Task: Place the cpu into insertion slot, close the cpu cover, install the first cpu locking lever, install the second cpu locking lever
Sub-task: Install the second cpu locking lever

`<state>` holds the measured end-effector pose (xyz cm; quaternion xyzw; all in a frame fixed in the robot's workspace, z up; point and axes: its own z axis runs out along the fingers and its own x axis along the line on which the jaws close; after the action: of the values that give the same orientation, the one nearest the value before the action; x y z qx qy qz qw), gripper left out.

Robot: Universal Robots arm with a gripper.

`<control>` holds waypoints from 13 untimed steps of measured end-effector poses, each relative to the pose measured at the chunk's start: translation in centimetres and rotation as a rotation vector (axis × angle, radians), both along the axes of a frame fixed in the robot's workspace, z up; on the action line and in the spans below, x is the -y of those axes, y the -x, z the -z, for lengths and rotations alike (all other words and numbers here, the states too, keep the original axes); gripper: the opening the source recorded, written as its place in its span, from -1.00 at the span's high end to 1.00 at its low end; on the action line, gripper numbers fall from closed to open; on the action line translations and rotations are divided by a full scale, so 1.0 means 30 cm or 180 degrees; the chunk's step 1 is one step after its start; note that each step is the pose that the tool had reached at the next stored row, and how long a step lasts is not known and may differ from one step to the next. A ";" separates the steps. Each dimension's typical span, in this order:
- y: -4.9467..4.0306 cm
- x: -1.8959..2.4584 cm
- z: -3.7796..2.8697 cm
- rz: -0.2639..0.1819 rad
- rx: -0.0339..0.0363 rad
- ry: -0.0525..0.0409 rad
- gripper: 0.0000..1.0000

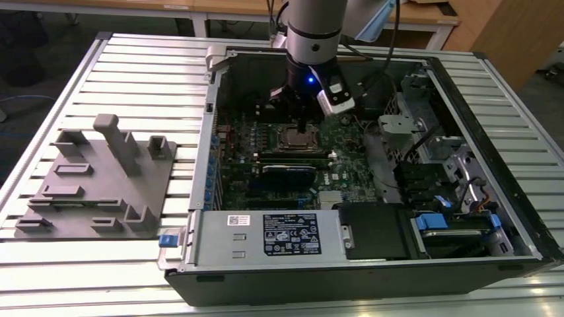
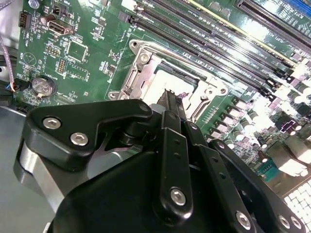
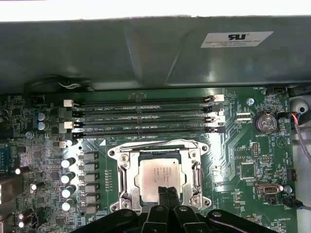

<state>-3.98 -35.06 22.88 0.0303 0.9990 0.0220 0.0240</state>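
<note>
cpu (image 3: 160, 177) dull silver | cpu cover (image 3: 197, 171) silver | circuit board (image 3: 243, 145) green | end effector (image 3: 167, 196) black, seemingly matte

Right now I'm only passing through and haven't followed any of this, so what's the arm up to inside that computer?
A single robot arm reaches down into an open computer case lying on a slatted table. Its gripper is right over the cpu, which sits in the insertion slot on the green motherboard. In both wrist views the silver cpu cover frames the chip, with the gripper's tips at the chip's edge. A grey fixture sits on the table at the exterior view's left.
</note>
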 end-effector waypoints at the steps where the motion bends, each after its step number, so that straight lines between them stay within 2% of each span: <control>1: 0.000 0.000 -0.001 0.0000 0.0000 0.0001 0.80; 11: 0.000 0.000 -0.005 0.0000 0.0000 0.0001 0.80; 13: 0.000 0.000 -0.013 0.0000 0.0000 0.0001 0.80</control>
<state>-3.98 -35.06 23.27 0.0303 0.9990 0.0219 0.0239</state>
